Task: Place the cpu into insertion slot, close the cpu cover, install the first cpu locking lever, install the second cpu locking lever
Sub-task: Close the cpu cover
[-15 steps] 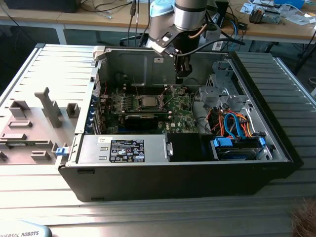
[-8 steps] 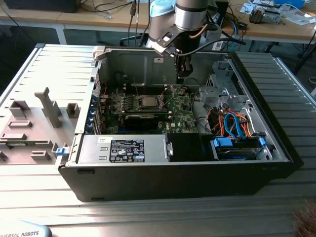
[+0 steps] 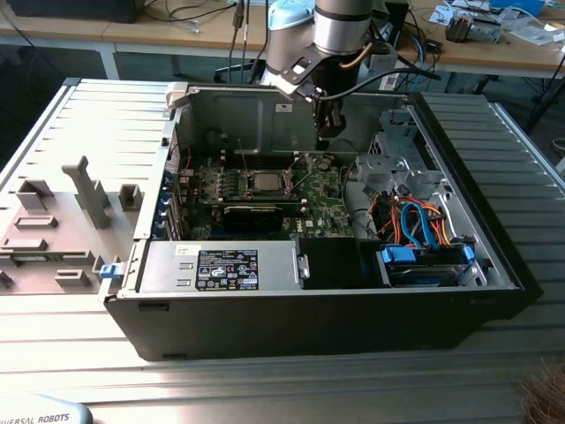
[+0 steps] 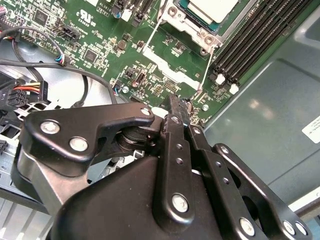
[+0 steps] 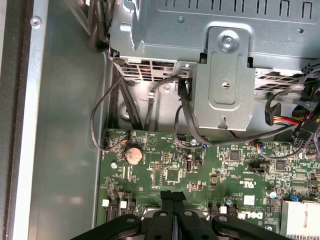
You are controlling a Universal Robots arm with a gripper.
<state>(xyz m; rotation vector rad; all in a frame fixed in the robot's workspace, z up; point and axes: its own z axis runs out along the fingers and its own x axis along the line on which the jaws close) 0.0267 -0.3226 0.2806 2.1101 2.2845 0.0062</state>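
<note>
Fingers (image 5: 166, 200) of the gripper (image 5: 173, 194) are seen pressed together, tip against tip, in both wrist views. Their roots are cut off by the picture edge in the first wrist view. They are poised over the green motherboard (image 5: 220, 170), apart from it and near a round coin cell (image 5: 133, 155). In the exterior view the gripper is placed to the exterior view's right of the insertion slot (image 3: 263, 181), close to the far wall of the open computer case (image 3: 309, 327). The cpu (image 4: 207, 9) is seated in that slot, silver top upward, and in the second wrist view it is cropped by the picture edge. The cpu cover (image 4: 190, 25) appears to lie down around the chip, though so little of it is shown that this cannot be settled. Two thin locking levers (image 4: 206, 67) are seen as pale rods stretching away from the socket's corners. Long memory slots (image 4: 255, 45) are ranged beside the socket. A grey drive cage (image 5: 225, 85) and looping black cables (image 5: 102, 112) are found past the board's edge. Much of the board nearest the arm is hidden behind the gripper's black linkage in the second wrist view.
</note>
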